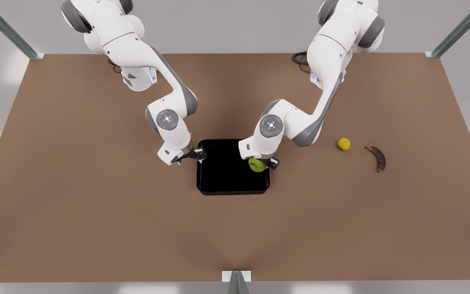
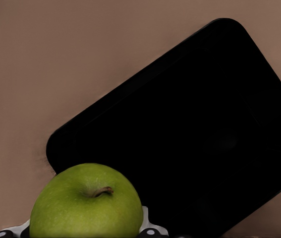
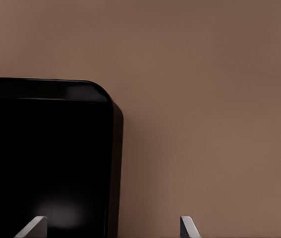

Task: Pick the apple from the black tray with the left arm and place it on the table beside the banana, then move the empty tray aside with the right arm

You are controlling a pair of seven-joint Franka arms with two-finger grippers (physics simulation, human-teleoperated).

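Table: I am looking down on the brown tabletop, which is carrying the tray and the loose fruit, with metal posts at its corners.
Black tray: it is lying flat near the middle of the table, between my two grippers; from the left wrist view its floor is showing bare and dark, with nothing resting on it.
Left gripper: it is hanging over the tray's edge on the front view's right, and I am seeing its fingers pinching the apple from either side.
Right gripper: it is sitting at the tray's corner on the front view's left; in its own wrist view the fingertips are standing spread apart, one over the tray's edge and the other over bare table, gripping nothing.
Apple: yellow-green, it is sitting between the left jaws above the tray's right-hand wall; the left wrist view is showing its dimpled top and stem facing the camera.
Banana: dark and curved, it is lying on the table well to the front view's right of the tray.
Yellow fruit: small and speckled, it is resting near the banana, between it and the tray.
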